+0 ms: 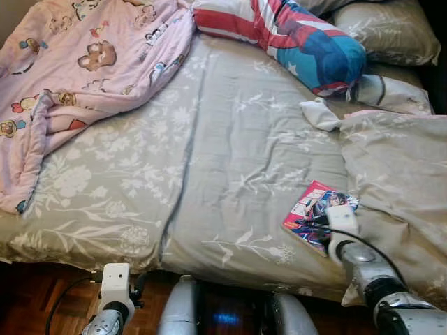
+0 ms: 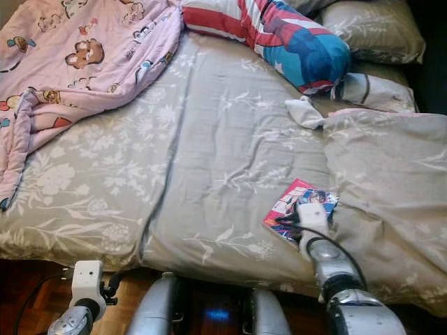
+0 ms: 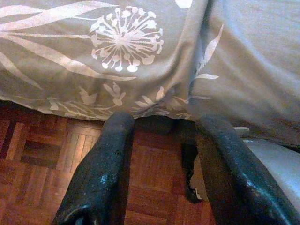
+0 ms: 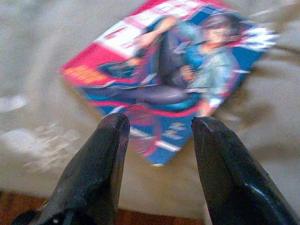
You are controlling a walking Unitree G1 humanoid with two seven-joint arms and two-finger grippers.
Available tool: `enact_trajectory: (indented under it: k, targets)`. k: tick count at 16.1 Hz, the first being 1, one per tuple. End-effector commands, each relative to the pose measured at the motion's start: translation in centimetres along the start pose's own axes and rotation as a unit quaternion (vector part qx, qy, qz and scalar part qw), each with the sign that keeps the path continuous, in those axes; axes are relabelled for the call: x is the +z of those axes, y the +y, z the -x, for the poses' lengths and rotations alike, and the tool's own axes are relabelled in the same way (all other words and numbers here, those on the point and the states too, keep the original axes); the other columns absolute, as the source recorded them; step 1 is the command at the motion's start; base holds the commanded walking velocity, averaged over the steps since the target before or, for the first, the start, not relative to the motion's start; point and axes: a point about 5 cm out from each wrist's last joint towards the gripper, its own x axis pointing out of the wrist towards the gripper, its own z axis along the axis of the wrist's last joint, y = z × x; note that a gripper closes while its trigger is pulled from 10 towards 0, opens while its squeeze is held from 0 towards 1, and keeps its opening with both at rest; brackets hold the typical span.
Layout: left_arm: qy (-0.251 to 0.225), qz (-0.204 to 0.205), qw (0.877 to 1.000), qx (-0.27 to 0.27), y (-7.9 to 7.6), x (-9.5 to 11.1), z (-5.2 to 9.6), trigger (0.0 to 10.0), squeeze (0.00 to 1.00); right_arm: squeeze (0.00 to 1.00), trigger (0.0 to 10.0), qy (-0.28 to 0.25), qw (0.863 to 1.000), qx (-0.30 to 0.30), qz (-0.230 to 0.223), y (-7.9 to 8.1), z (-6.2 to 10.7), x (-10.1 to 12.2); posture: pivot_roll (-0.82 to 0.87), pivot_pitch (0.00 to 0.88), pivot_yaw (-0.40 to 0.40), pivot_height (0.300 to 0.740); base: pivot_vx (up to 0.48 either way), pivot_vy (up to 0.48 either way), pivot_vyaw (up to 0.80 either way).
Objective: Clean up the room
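Right now the right gripper (image 4: 157, 140), fingers apart, hovers over the comic book's (image 4: 173, 79) near corner at lower right of the bed (image 1: 230, 174); left gripper (image 3: 164, 164), fingers also apart, idles low.

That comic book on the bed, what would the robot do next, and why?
Probably ease the right gripper forward and down to close on the comic book. Its fingers are open, poised at the book's near corner, and the book lies flat on the grey bedsheet.
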Motion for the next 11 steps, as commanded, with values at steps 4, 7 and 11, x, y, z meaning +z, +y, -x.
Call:
enact_trajectory:
  k: [4,7,11]
  targets:
    - [0.031,-0.001,1.000,-0.003,0.0,-1.6,0.8,10.0,0.00,0.00,10.0,-0.050,0.998,0.035,-0.019,2.1,0.3,-1.3,0.17,0.279,0.002,0.670,0.000,0.000,0.00]
    - [0.030,-0.001,1.000,-0.005,-0.2,-1.7,0.8,10.0,0.00,0.00,10.0,-0.089,0.993,0.031,-0.067,3.3,0.7,-2.0,0.16,0.280,0.001,0.670,0.000,0.000,0.00]
    - [0.030,0.000,1.000,-0.006,-0.6,-1.8,0.8,10.0,0.00,0.00,10.0,-0.132,0.983,0.048,-0.120,4.9,1.9,-4.6,0.15,0.270,0.001,0.670,0.000,0.000,0.00]
